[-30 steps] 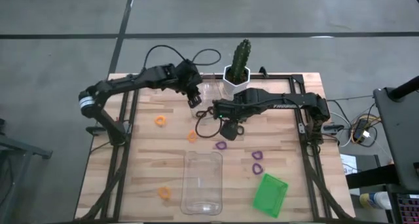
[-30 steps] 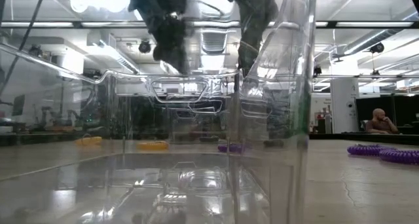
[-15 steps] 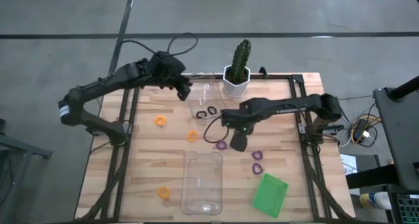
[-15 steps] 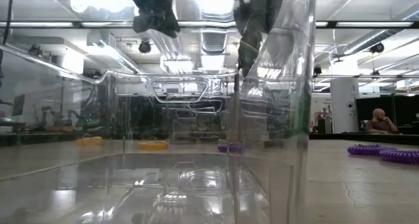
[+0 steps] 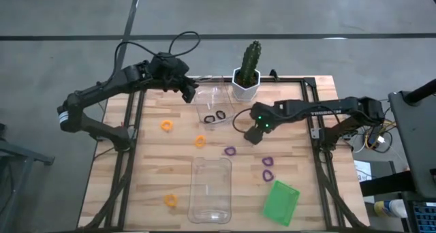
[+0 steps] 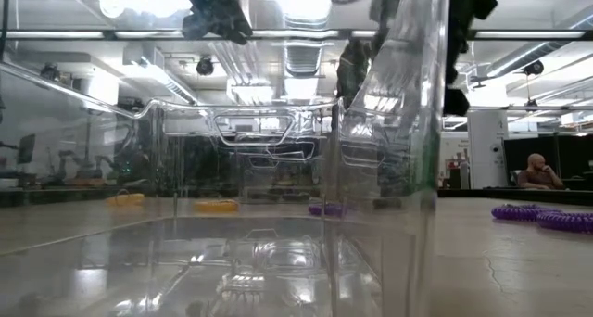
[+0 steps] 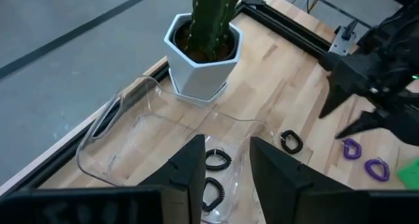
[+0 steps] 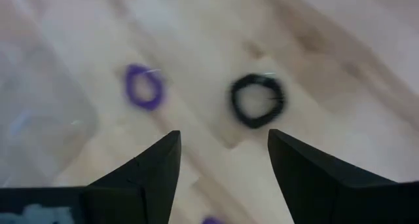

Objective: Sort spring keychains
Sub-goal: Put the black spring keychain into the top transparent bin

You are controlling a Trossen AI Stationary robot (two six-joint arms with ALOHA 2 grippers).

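Note:
Two black spring keychains (image 5: 214, 116) lie in the far clear tray (image 5: 216, 97); in the left wrist view they show as keychains (image 7: 216, 161) between my fingers. A third black keychain (image 7: 291, 141) lies on the wood beside that tray and shows as a keychain (image 8: 256, 99) in the right wrist view. Purple keychains (image 5: 230, 151), (image 5: 267, 161), (image 5: 267, 174) and orange keychains (image 5: 165, 125), (image 5: 199, 142), (image 5: 170, 200) lie scattered on the table. My left gripper (image 5: 193, 93) hovers open at the far tray's far-left corner. My right gripper (image 5: 251, 135) hangs open above the table, right of the far tray.
A potted cactus (image 5: 246, 80) stands at the far edge, right beside the far tray. A second clear tray (image 5: 211, 189) sits near the front edge, with a flat green tray (image 5: 281, 202) to its right. The low view looks through the near tray's wall (image 6: 389, 169).
My left gripper has drawn back from over the far tray toward the table's far-left and risen; two black keychains now show in that tray. My right gripper dipped toward the near edge by the purple keychain, then swung back toward the right, its arm stretching out rightward.

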